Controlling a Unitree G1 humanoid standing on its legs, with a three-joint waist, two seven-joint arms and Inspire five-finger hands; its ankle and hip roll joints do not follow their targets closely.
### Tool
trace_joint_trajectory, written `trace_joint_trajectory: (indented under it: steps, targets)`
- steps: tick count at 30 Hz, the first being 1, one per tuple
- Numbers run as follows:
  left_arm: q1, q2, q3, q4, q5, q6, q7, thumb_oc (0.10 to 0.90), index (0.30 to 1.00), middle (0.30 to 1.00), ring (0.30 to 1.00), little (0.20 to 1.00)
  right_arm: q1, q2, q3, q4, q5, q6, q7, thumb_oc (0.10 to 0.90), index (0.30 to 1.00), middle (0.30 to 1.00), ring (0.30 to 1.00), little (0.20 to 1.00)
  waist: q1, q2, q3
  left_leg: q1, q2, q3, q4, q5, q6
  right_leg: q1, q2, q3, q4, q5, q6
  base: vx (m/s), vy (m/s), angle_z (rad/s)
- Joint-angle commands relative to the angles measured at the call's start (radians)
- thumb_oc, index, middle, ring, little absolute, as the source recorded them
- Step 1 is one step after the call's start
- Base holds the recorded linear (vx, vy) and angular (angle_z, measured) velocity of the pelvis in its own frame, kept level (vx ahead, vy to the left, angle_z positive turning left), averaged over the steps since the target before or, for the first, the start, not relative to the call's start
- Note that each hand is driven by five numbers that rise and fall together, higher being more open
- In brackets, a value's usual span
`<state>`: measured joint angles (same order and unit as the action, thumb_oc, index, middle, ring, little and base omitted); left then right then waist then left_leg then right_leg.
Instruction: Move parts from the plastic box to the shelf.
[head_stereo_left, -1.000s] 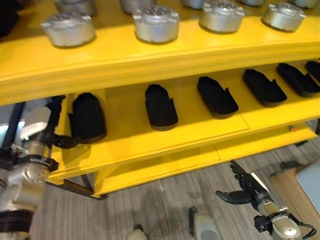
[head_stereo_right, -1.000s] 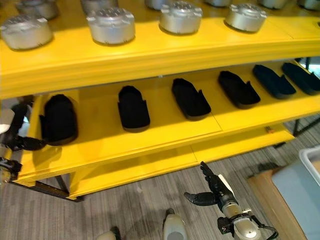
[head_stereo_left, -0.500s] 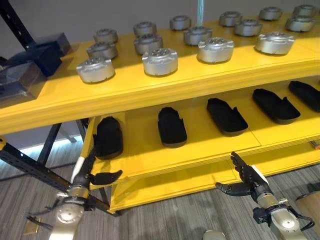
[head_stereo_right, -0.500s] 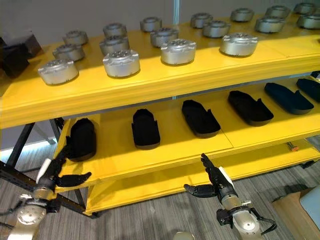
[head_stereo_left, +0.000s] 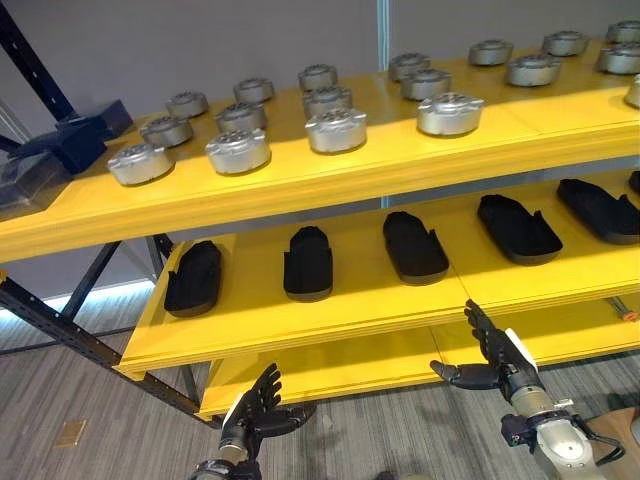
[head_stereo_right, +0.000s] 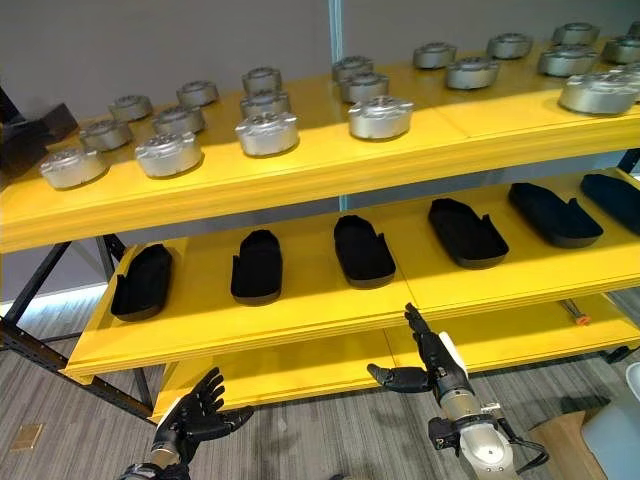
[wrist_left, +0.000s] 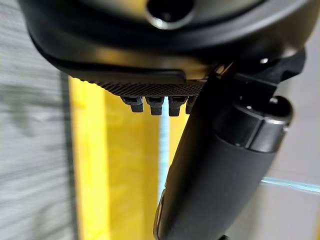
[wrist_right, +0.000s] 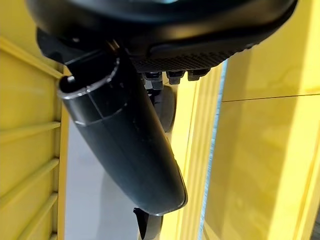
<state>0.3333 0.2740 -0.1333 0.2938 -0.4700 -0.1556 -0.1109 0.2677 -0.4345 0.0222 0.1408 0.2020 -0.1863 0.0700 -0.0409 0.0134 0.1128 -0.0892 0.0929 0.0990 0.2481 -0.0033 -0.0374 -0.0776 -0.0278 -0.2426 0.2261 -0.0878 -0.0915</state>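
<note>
Both the left hand (head_stereo_left: 255, 410) and right hand (head_stereo_left: 492, 358), fingers spread and empty, hang near the yellow shelf (head_stereo_left: 330, 310), well below the silver parts (head_stereo_left: 335, 130) on its top tier.

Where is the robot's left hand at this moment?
In the left eye view, the left hand is low on the robot's left, open and holding nothing, above the grey floor in front of the yellow shelf's bottom level.
</note>
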Motion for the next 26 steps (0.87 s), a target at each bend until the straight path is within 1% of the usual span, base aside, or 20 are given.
trace_joint_trajectory:
  steps: [1,3,5,7,9,14,23,26]
  targets:
    - [-0.040,0.029,0.090,-0.127,-0.086,-0.098,0.007,0.900,1.000,1.000,1.000,1.000,-0.076,0.006,0.012,-0.025,0.077,-0.091,-0.008,0.900,1.000,1.000,1.000,1.000,-0.036,-0.007,-0.020,0.058,-0.006,-0.044,-0.143,0.014,-0.004,0.161,-0.027,0.063,-0.227,0.041,0.154,0.07,0.184,-0.24]
    - [-0.026,0.025,0.077,-0.130,-0.093,-0.100,0.007,0.900,1.000,1.000,1.000,1.000,-0.056,0.017,0.016,-0.011,0.089,-0.081,-0.010,0.900,1.000,1.000,1.000,1.000,-0.040,-0.010,-0.046,0.094,-0.006,-0.027,-0.221,0.026,-0.003,0.167,-0.044,0.064,-0.257,0.059,0.173,0.08,0.195,-0.07]
    - [-0.026,0.023,0.075,-0.129,-0.098,-0.101,0.008,0.900,1.000,1.000,1.000,1.000,-0.059,0.019,0.024,0.005,0.083,-0.080,-0.014,0.900,1.000,1.000,1.000,1.000,-0.037,-0.012,-0.051,0.102,-0.009,-0.025,-0.237,0.028,-0.001,0.166,-0.050,0.069,-0.260,0.065,0.179,0.02,0.144,0.14]
    - [-0.034,0.007,0.066,-0.118,-0.105,-0.104,0.032,0.900,1.000,1.000,1.000,1.000,-0.078,0.035,0.050,0.032,0.085,-0.069,-0.033,0.900,1.000,1.000,1.000,1.000,-0.031,-0.026,-0.058,0.122,-0.029,-0.017,-0.296,0.036,0.014,0.148,-0.075,0.083,-0.256,0.079,0.201,0.00,0.246,-0.44]
    - [-0.045,0.001,0.063,-0.102,-0.128,-0.103,0.042,0.900,1.000,1.000,1.000,1.000,-0.088,0.040,0.066,0.042,0.091,-0.064,-0.043,0.900,1.000,1.000,1.000,1.000,-0.028,-0.034,-0.060,0.123,-0.040,-0.016,-0.297,0.028,0.022,0.143,-0.088,0.091,-0.250,0.084,0.211,0.01,0.146,-0.09]
    - [-0.041,0.005,0.072,-0.107,-0.119,-0.108,0.055,0.900,1.000,1.000,1.000,1.000,-0.092,0.047,0.085,0.049,0.095,-0.058,-0.043,0.900,1.000,1.000,1.000,1.000,-0.025,-0.043,-0.062,0.126,-0.053,-0.015,-0.302,0.021,0.031,0.141,-0.104,0.096,-0.248,0.088,0.218,0.01,0.069,-0.10]
    - [-0.047,0.006,0.082,-0.097,-0.103,-0.112,0.090,0.900,1.000,1.000,1.000,1.000,-0.101,0.050,0.107,0.062,0.107,-0.050,-0.047,0.900,1.000,1.000,1.000,1.000,-0.020,-0.057,-0.066,0.142,-0.057,-0.010,-0.311,0.012,0.036,0.149,-0.111,0.099,-0.256,0.091,0.226,0.03,0.021,0.00]
    - [-0.049,0.004,0.083,-0.094,-0.099,-0.113,0.098,0.900,1.000,1.000,1.000,1.000,-0.103,0.053,0.111,0.062,0.106,-0.051,-0.053,0.900,1.000,1.000,1.000,1.000,-0.020,-0.058,-0.066,0.147,-0.056,-0.011,-0.312,0.010,0.037,0.152,-0.110,0.102,-0.257,0.091,0.226,0.01,0.001,0.00]
